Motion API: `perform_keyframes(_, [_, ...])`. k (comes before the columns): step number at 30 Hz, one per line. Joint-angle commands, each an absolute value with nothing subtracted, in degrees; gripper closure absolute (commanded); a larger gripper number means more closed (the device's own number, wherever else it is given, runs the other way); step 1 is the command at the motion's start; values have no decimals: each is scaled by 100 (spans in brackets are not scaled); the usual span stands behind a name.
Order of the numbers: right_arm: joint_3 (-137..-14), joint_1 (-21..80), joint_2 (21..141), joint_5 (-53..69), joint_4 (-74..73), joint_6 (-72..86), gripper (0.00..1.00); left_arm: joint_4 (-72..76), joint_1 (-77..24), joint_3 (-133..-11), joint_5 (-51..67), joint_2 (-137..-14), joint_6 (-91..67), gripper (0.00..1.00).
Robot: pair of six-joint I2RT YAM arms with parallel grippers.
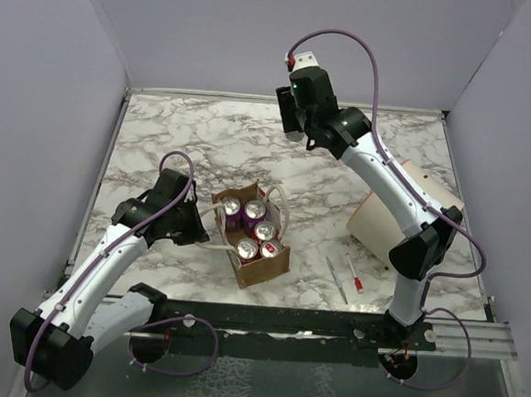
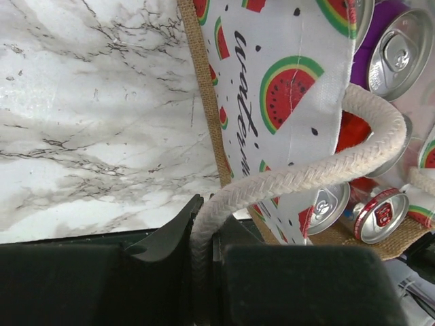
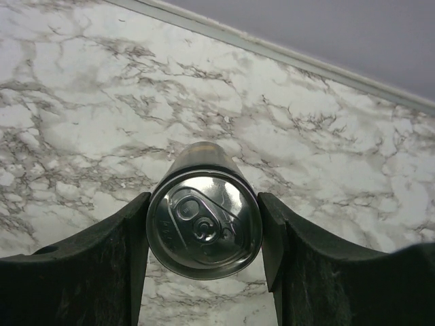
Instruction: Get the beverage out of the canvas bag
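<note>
**Spotter:** White marble-veined table (image 1: 187, 146), grey-violet walls on three sides. Your canvas bag (image 1: 265, 265) stands mid-table, just ahead of your left arm, with five can tops (image 1: 264, 231) showing in it.

**Operator:** What's hidden?

**Spotter:** From above, your right fingers (image 3: 88, 272) cover what they carry. The wrist view shows them closed on a silver-topped beverage can (image 3: 204, 227) over the far table, well apart from the bag (whether it touches the marble, I cannot tell). Its label is out of sight. Your left fingers (image 2: 166, 238) are clamped on the white rope handle (image 2: 367, 136), and the frame cuts off their lower parts.

**Operator:** Any writing?

**Spotter:** The bag's watermelon-print panel (image 2: 285, 75) carries a cursive word starting "water", its end behind the rope. The emblem on the red-rimmed can (image 2: 378, 216) is too small to read.
</note>
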State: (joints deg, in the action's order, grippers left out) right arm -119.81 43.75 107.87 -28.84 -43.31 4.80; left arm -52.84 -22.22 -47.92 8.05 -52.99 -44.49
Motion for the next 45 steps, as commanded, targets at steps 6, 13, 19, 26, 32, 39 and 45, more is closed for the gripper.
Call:
perform_keyframes(6, [-12366,3479,11505,-1698,-4748,1606,98,-5560,-2224,-4995,563,-5370,-4060,100])
perform_keyframes(13, [-12790,3289,12155,-1663,-4983,1782,98,-5640,-2224,-5164,549,-5564,-3835,100])
perform_keyframes(19, [-13042,3209,12537,-1627,-5072,1793,98,-5657,-2223,-5281,502,-5764,-3692,100])
perform_keyframes(26, [-13167,3147,12770,-1534,-5067,1814,97,-5625,-2224,-5382,477,-6000,-3568,100])
perform_keyframes(32, [-13272,3120,12948,-1499,-5088,1829,90,-5593,-2224,-5435,416,-6104,-3529,100])
perform_keyframes(39, [-13337,3120,13075,-1631,-5149,1805,86,-5541,-2229,-5474,404,-6212,-3490,100])
perform_keyframes(45, [-13315,3116,13121,-1625,-5155,1784,77,-5512,-2225,-5489,413,-6299,-3442,100])
